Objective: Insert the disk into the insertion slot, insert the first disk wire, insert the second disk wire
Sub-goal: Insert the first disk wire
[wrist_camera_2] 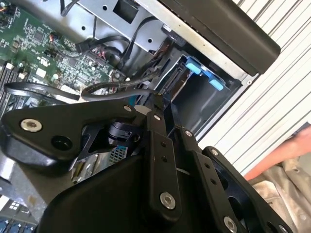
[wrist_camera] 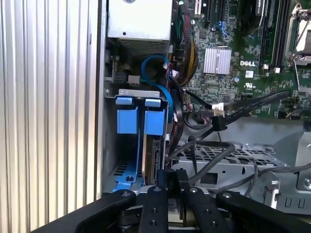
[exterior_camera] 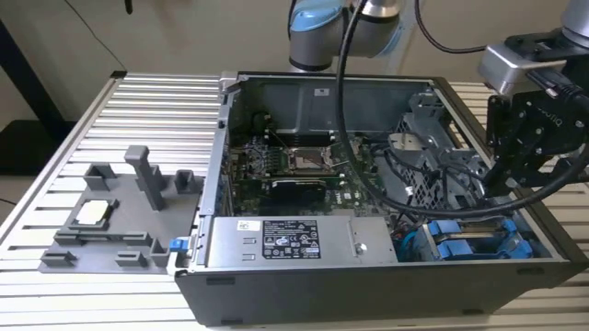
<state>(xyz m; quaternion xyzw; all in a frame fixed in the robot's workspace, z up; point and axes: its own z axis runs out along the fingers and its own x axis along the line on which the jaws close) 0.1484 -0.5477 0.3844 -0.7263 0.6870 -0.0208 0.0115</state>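
Note:
The disk (wrist_camera: 156, 156) stands on edge in the drive bay at the case's corner, clipped in its blue frame (wrist_camera: 155, 122), with another blue frame (wrist_camera: 127, 121) beside it. In the exterior view the blue frames (exterior_camera: 471, 243) sit at the case's front right corner, and their blue tabs (wrist_camera_2: 203, 72) also appear in the second wrist view. My black gripper (exterior_camera: 504, 185) hangs above the bay; in the first wrist view the gripper (wrist_camera: 172, 180) is over the disk's near end. Its fingers (wrist_camera_2: 163, 145) lie close together, closed on something between them. A blue wire (wrist_camera: 160, 80) loops above the frames.
The grey power supply box (exterior_camera: 281, 240) lies along the case's front wall. The motherboard (exterior_camera: 294, 172) fills the case floor, and black cables (exterior_camera: 432, 200) cross toward the bay. A grey fixture plate (exterior_camera: 120, 221) with posts sits on the slatted table at the exterior view's left.

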